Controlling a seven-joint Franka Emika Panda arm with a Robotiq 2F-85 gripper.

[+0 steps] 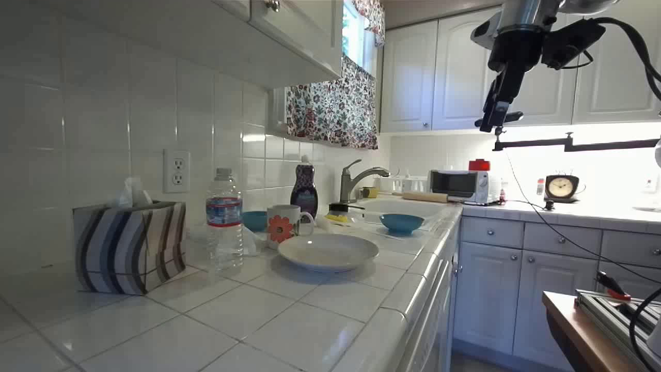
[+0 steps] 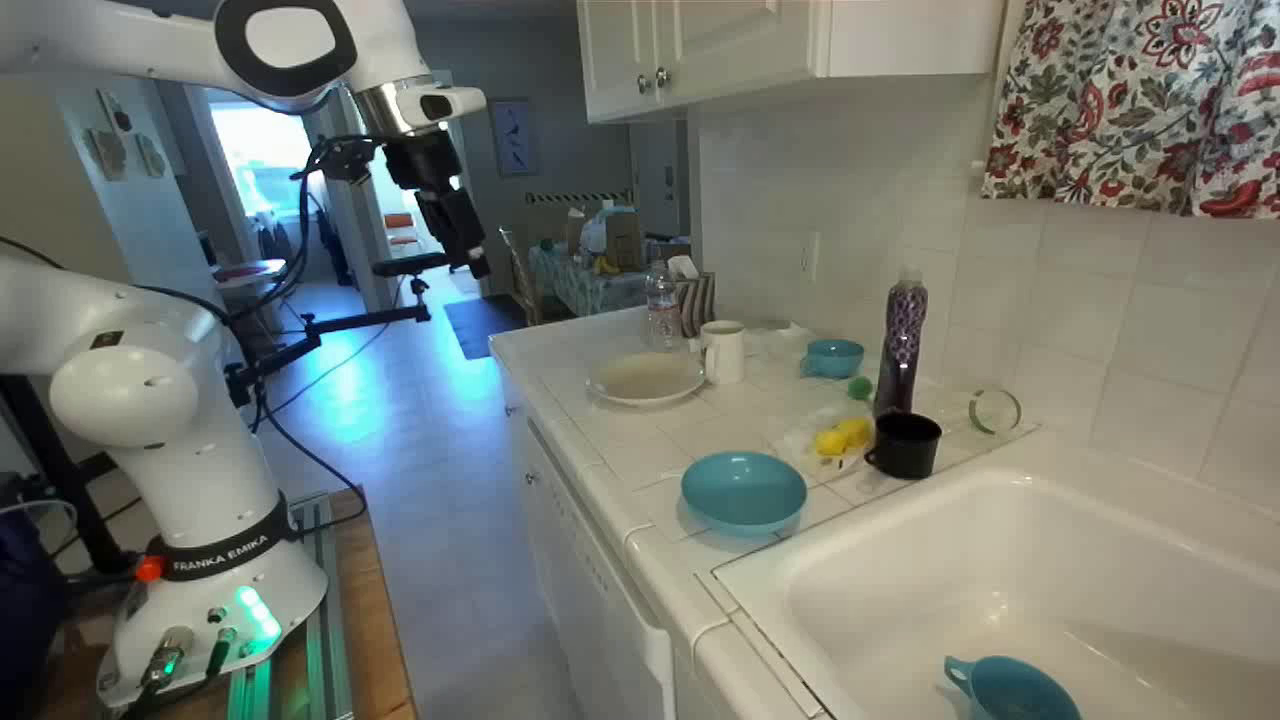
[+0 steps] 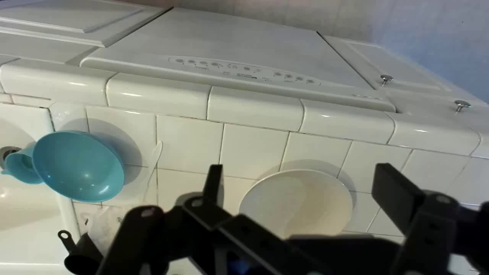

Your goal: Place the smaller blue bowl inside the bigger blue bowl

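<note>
Gripper (image 3: 300, 173) hangs high above counter (image 2: 640, 445), fingers spread wide — wrist view shows pale plate (image 3: 296, 204) in gap, well below. Bigger blue bowl (image 2: 743, 490) upright on counter, just beside sink (image 2: 1150, 560). Smaller blue bowl (image 2: 834, 360) on counter too, near wall — well apart from bigger one, partly hidden behind mug (image 1: 279, 227) in an exterior view. Blue cup (image 2: 1020, 690) with handle in sink.

In an exterior view, white cabinets (image 2: 735, 50) are mounted at twelve o'clock, floral curtains (image 2: 1130, 105) hung at two; the floor (image 2: 450, 450) is lit bluish at eight; a table (image 2: 575, 288) at eleven is apparently cloth-covered.
</note>
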